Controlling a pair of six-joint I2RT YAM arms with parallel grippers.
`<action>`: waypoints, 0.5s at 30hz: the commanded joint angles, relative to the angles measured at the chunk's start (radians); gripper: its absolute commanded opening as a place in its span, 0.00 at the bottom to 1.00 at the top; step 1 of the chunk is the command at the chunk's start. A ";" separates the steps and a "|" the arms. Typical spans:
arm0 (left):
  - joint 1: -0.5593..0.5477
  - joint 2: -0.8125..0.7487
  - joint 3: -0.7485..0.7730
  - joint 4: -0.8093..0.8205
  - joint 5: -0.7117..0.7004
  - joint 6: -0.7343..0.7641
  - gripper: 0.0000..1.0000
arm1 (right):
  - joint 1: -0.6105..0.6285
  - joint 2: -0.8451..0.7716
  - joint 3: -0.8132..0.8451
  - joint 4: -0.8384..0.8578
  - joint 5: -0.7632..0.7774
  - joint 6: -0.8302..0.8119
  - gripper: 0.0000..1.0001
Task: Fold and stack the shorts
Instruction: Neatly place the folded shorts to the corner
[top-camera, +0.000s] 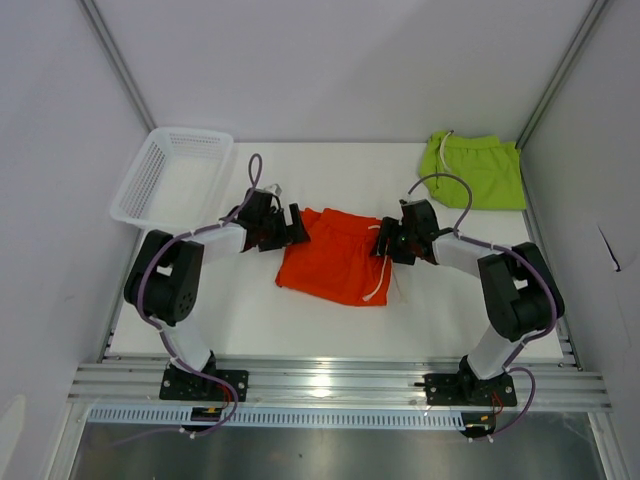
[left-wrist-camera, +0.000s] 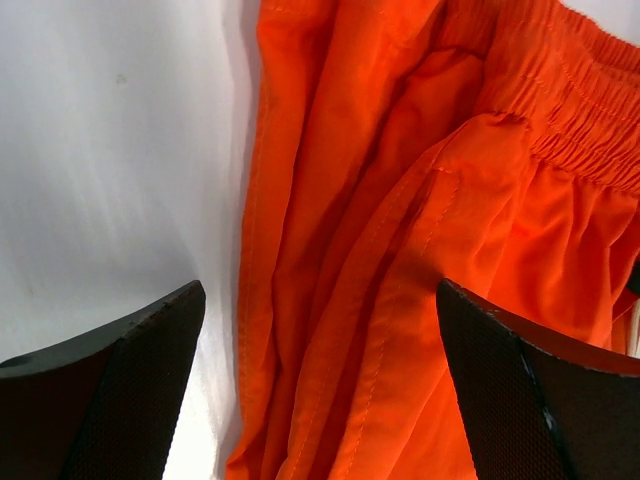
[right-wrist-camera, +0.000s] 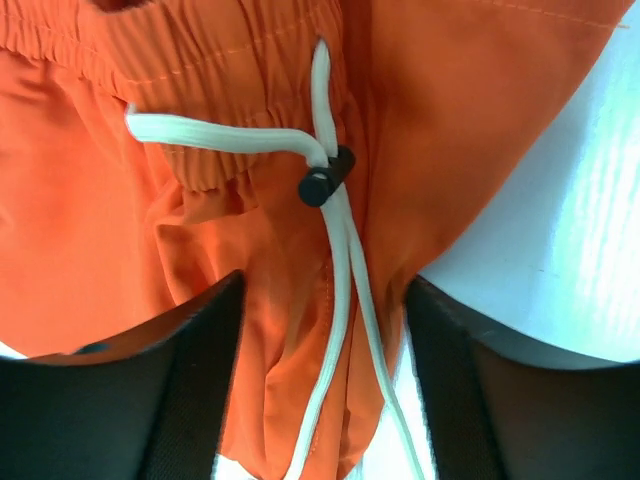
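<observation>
The orange shorts (top-camera: 335, 258) lie rumpled at the table's middle, with the white drawstring (top-camera: 378, 285) trailing off their right edge. My left gripper (top-camera: 293, 228) is open at their left edge; in the left wrist view the orange fabric (left-wrist-camera: 400, 250) lies between its wide-apart fingers (left-wrist-camera: 120, 400). My right gripper (top-camera: 384, 241) is at their right edge, at the waistband. In the right wrist view its fingers (right-wrist-camera: 160, 400) straddle bunched orange fabric (right-wrist-camera: 270, 350) and the drawstring (right-wrist-camera: 345, 300), with the jaws partly closed but still apart. The lime green shorts (top-camera: 478, 170) lie folded at the far right corner.
A white mesh basket (top-camera: 150, 180) stands at the far left, overhanging the table's left edge. Grey walls close in the table on the left, right and back. An aluminium rail (top-camera: 330, 385) runs along the near edge by the arm bases.
</observation>
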 joint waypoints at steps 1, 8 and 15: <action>-0.004 0.021 -0.006 0.064 0.066 0.020 0.97 | 0.010 0.039 -0.028 0.018 -0.016 0.007 0.64; -0.004 0.021 -0.030 0.122 0.106 0.011 0.91 | 0.011 0.050 -0.020 0.021 -0.019 0.001 0.53; -0.004 0.047 -0.026 0.089 0.055 0.015 0.73 | 0.014 0.057 -0.014 0.030 -0.028 0.004 0.44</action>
